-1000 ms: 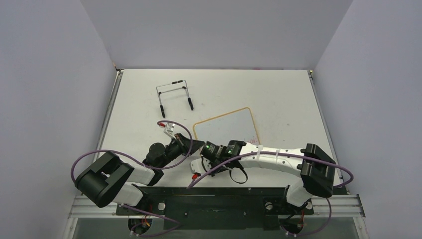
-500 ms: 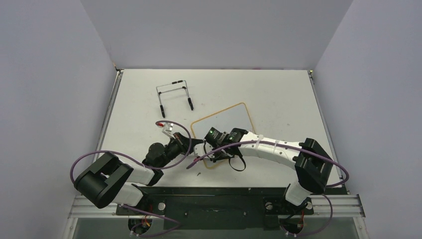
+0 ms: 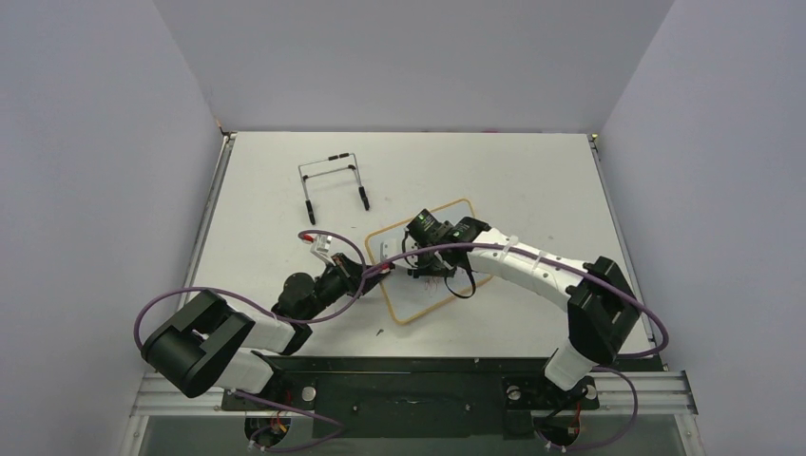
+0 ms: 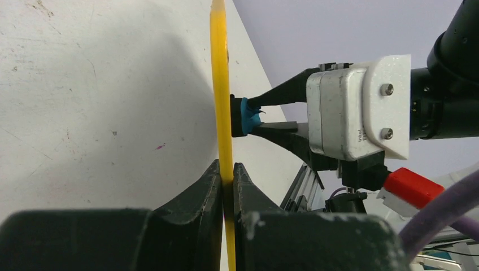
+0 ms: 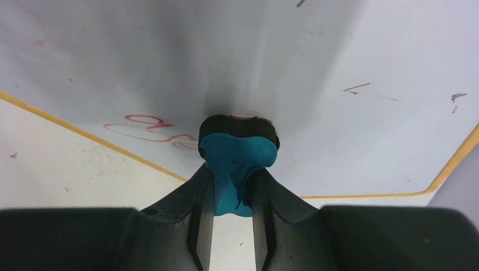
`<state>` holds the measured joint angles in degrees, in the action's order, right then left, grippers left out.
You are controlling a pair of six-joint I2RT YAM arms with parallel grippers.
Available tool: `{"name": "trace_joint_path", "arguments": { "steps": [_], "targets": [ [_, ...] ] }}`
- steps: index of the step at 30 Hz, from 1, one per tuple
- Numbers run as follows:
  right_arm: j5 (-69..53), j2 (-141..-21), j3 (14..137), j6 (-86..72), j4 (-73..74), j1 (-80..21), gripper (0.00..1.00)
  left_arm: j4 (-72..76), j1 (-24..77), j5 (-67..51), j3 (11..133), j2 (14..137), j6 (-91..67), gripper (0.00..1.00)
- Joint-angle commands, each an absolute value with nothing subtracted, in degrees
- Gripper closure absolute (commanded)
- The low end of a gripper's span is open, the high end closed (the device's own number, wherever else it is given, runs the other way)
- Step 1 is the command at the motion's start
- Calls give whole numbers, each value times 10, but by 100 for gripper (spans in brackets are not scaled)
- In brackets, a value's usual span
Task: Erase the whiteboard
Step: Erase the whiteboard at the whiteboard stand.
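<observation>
The whiteboard (image 3: 418, 300), white with a thin tan frame, lies askew near the table's middle. My left gripper (image 3: 378, 273) is shut on its left edge. In the left wrist view that edge (image 4: 219, 84) shows as a yellow strip pinched between the jaws of my left gripper (image 4: 227, 175). My right gripper (image 3: 428, 271) is shut on a small blue eraser (image 5: 237, 161) and presses it against the board's face (image 5: 350, 124). Red writing (image 5: 152, 127) sits just on the near side of the eraser. The left wrist view also shows the eraser (image 4: 246, 116) touching the board.
A silver wire easel stand (image 3: 333, 180) stands at the back left of the table (image 3: 542, 180). Grey walls close in three sides. The arm bases and a black rail (image 3: 409, 380) run along the near edge.
My right gripper has swept the eraser from the board's near left corner toward the far side. The board has shifted only slightly under the stroke. My left gripper has kept its hold on the edge.
</observation>
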<state>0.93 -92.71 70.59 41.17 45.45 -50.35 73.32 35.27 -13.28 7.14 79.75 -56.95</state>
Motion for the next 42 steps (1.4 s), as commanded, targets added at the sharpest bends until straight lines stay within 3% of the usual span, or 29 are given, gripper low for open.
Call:
{"name": "trace_joint_path", "arguments": {
  "steps": [1, 8, 17, 25, 33, 42],
  "targets": [
    [-26, -933, 677, 411, 434, -525, 100, 828, 360, -177, 96, 782, -593, 100],
    [-29, -909, 614, 413, 429, -630, 100, 837, 360, -180, 99, 793, -595, 100],
    [-32, -903, 677, 408, 421, -506, 100, 831, 360, -178, 94, 781, -593, 100],
    [-50, -882, 598, 396, 405, -601, 100, 835, 360, -177, 92, 783, -594, 100],
    [-62, -880, 633, 387, 396, -505, 100, 835, 359, -175, 90, 779, -594, 100],
    [-67, -862, 590, 388, 396, -578, 100, 838, 359, -174, 89, 782, -596, 100]
  ]
}}
